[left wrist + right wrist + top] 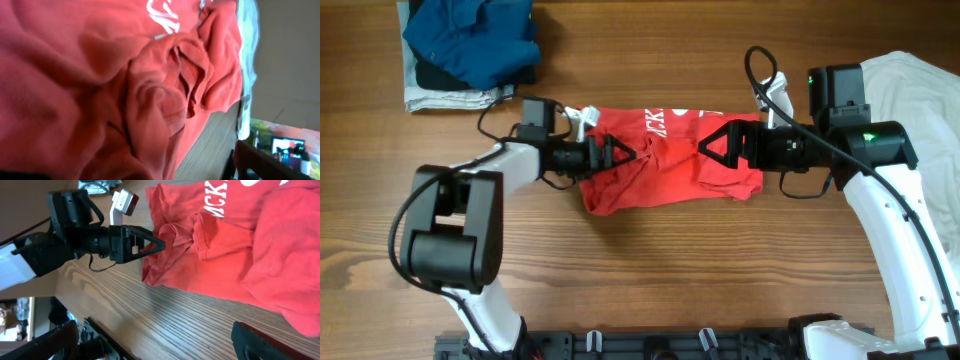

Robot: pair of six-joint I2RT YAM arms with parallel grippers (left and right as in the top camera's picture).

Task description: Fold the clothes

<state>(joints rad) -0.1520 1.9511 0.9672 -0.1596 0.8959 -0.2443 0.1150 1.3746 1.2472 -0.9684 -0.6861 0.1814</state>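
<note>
Red T-shirt [665,172] crumpled at centre of the frame, left gripper [625,155] at its left edge, jaws wide apart against bunched cloth, right gripper [705,147] over its right half, jaws spread wide, holding nothing

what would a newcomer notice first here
The crumpled red T-shirt with white lettering lies mid-table. The left gripper and right gripper, both open, reach onto it from either side. A blue garment pile sits top left, a white shirt far right.

t-shirt [665,165] between left gripper [626,155] and right gripper [703,148] — folded pile [470,45] back left.
</note>
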